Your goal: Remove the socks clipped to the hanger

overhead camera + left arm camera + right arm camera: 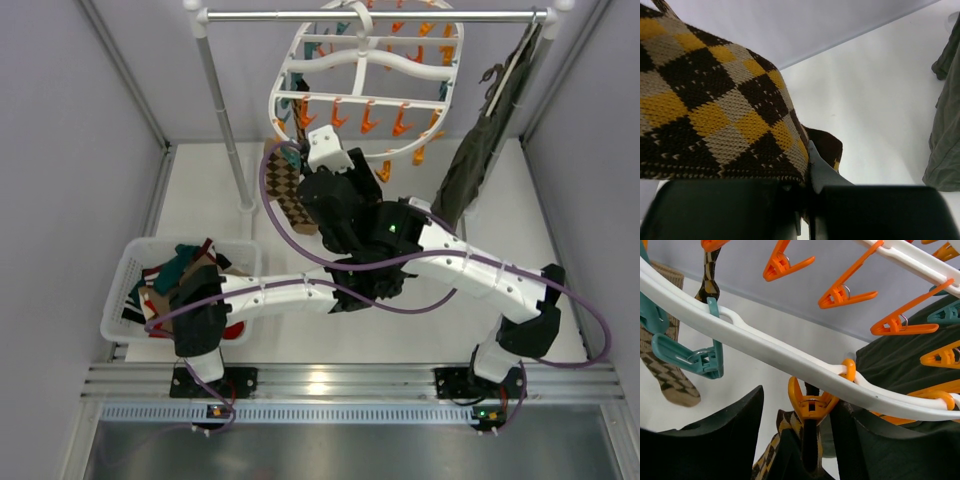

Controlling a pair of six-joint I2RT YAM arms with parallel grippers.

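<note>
The right gripper (pixel 805 442) is standing with its two dark fingers spread wide. They are reaching up on either side of an orange clip (pixel 810 405), and nothing is being pinched between them. The right finger is sitting just beside the clip and the left one is apart from it. This clip is hanging from the white rim of the hanger (pixel 765 347) and is biting the top of a clipped sock (pixel 771 456), a brown and yellow checked one that is dropping down between the fingers.

Lower, the left gripper (pixel 807 212) is pressing its fingers together on the bottom edge of an argyle sock (pixel 715 110). The sock is filling the upper left of the left wrist view. I cannot tell whether this is the same sock as the clipped one.

To the left on the rim, a teal clip (pixel 690 357) is dangling, and a tan sock (pixel 670 375) is hanging behind it.

The hanger itself is hanging from the metal rail (pixel 370 15) at the far side of the table (pixel 200 200), tilted, with many orange clips under its crossbars. An olive garment (pixel 480 150) is hanging from the same rail to the right. At the near left, a white basket (pixel 125 265) is holding a pile of other socks (pixel 180 275).
</note>
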